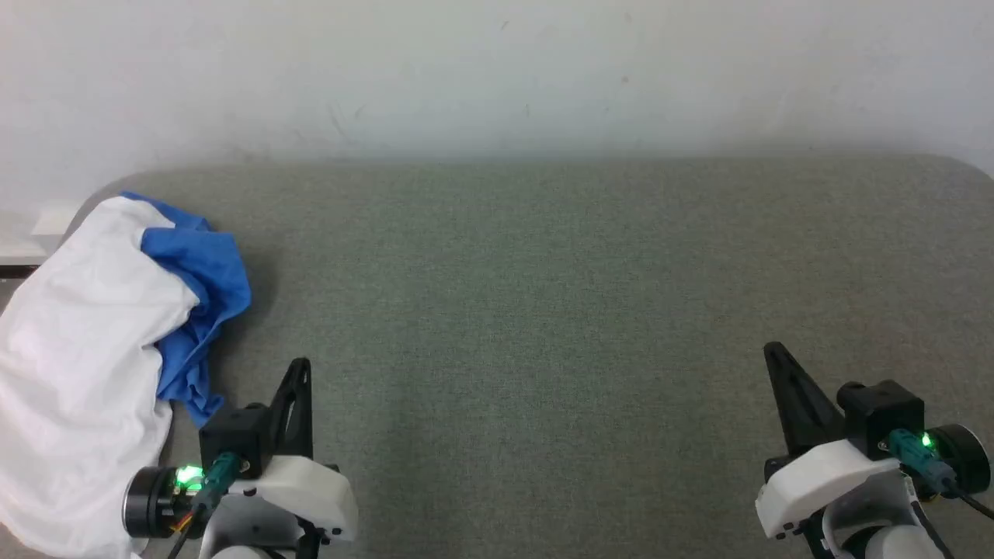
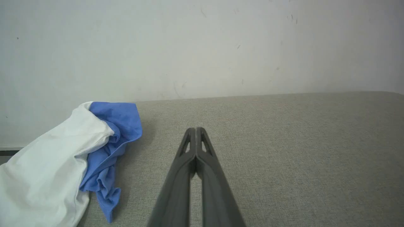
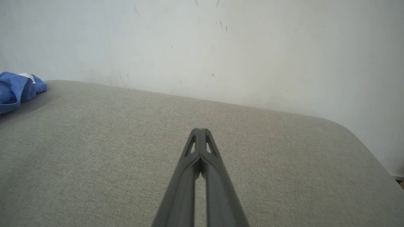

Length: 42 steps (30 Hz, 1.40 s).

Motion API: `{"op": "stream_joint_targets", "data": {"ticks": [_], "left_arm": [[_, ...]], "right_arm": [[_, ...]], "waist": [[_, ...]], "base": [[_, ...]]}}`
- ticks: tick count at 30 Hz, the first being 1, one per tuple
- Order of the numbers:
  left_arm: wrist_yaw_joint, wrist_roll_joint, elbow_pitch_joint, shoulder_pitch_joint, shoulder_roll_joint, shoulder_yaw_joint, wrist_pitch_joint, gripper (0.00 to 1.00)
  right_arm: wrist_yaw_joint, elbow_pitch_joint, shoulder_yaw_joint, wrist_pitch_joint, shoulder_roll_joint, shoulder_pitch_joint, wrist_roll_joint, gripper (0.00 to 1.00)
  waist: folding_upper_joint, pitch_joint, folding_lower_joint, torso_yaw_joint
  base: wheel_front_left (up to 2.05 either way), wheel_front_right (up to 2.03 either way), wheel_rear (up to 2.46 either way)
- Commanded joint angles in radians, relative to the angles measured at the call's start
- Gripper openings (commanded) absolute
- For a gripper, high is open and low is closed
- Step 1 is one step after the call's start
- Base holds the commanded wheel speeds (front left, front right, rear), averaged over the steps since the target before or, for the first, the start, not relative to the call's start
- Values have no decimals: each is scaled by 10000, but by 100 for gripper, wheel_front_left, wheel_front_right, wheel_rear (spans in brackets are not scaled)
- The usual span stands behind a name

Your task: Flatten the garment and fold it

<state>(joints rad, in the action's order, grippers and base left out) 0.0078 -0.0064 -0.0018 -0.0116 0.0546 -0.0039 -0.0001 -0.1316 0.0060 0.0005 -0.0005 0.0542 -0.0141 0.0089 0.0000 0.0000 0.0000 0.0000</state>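
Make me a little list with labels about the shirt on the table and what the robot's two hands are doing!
garment: white with blue parts, crumpled in a heap
place: left end of the grey table
left gripper: shut, holding nothing, beside the garment
right gripper: shut, holding nothing, far from the garment
folding: not started

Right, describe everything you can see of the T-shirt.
The T-shirt looks like soft, thin cloth, with a white body and bright blue parts bunched on the side facing the table's middle. It lies crumpled in a heap, neither flattened nor folded, at the left end of the grey fabric-covered surface, and seems to drape over that edge. It rests on the surface. The left gripper, fingers shut, stands beside it, apart.
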Motion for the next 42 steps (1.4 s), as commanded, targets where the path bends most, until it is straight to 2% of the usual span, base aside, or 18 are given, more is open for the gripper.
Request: {"op": "stream_joint_targets", "data": {"ticks": [1,21,22,42], "left_arm": [[-78,64,18,116,-43,39,1,0],[-78,64,18,116,-43,39,1,0],[7,-2,-1,-5,0,-4,-4,100],[196,-41,-41,-175,-2,-286,-344,100]], "right_arm": [[9,-60,-5,5,-40,141,-89,0],[9,-60,-5,5,-40,141,-89,0],[0,4,-1,-4,2,-3,5,100],[1,35,-468,-342,3,-175,311,100]], "waist": [[0,0,0,0],[0,0,0,0],[0,0,0,0],[0,2,0,3]], "base": [[0,0,0],[0,0,0],[0,0,0],[0,0,0]]}}
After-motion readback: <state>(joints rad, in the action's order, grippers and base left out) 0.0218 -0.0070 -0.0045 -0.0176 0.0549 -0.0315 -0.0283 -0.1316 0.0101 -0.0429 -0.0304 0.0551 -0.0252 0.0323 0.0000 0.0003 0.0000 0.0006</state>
